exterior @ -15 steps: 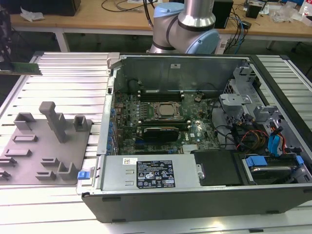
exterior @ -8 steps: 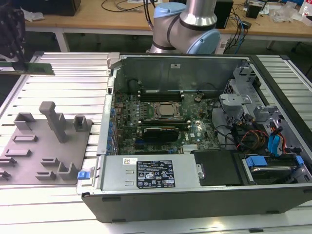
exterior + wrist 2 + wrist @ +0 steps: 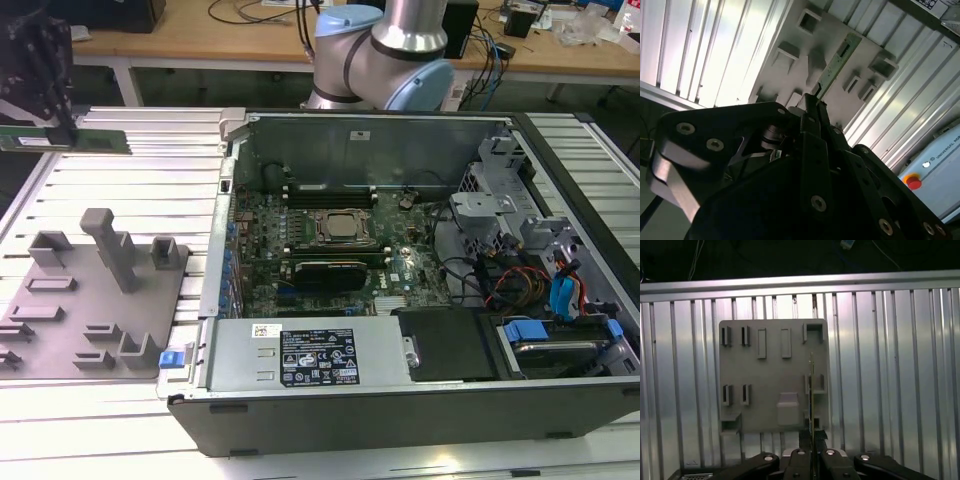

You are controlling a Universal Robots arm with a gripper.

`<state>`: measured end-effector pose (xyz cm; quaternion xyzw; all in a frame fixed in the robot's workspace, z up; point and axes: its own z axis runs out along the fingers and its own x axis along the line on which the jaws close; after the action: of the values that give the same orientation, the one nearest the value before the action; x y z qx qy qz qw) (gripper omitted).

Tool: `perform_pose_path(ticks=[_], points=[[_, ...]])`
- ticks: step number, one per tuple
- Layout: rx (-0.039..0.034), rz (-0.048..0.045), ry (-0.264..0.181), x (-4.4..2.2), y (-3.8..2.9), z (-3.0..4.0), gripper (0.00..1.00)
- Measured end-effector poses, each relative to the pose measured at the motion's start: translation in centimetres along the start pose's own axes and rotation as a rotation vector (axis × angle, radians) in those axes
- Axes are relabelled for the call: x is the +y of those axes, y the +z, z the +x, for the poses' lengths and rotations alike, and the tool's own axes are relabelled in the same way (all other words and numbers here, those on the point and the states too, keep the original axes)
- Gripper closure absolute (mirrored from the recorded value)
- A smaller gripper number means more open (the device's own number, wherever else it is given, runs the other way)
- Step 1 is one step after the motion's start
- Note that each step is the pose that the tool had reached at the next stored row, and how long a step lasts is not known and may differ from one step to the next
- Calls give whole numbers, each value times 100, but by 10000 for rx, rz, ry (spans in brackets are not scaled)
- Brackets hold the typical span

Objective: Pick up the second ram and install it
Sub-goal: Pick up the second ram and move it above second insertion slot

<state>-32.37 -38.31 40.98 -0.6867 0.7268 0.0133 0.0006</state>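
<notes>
Here, high at the exterior view's left, the dark jaws are shut on the second ram (image 3: 95, 141), a long, thin green circuit-board stick, and hold it level in the air above the ribbed aluminium bench (image 3: 130, 190). In both wrist views the stick (image 3: 839, 60) (image 3: 811, 385) reaches out from the jaws over a flat grey fixture plate (image 3: 832, 30) (image 3: 770, 375) with raised slotted holders, clear of its surface. In the exterior view that plate (image 3: 60, 320) lies on the bench just beside the open black-and-silver computer case (image 3: 350, 135). The stick sits beyond the plate's far edge, apart from the case. Inside the case a green motherboard (image 3: 405, 268) carries a square metal processor socket (image 3: 345, 228). The silver and pale-blue arm (image 3: 400, 40) rises behind the case.
</notes>
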Motion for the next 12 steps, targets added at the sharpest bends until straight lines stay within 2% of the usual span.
perform_pose_path(ticks=[1,3,5,7,8,10,12], points=[[1,-3,-2,-56,-1,-3,86],[1,-5,0,-107,-2,-6,86],[1,-7,1,-194,-4,-11,86],[0,-7,1,-235,-4,-13,86],[1,-10,0,-289,-5,-16,86],[1,-13,-1,-340,-6,-19,86],[1,-18,1,-423,-8,-24,86]])
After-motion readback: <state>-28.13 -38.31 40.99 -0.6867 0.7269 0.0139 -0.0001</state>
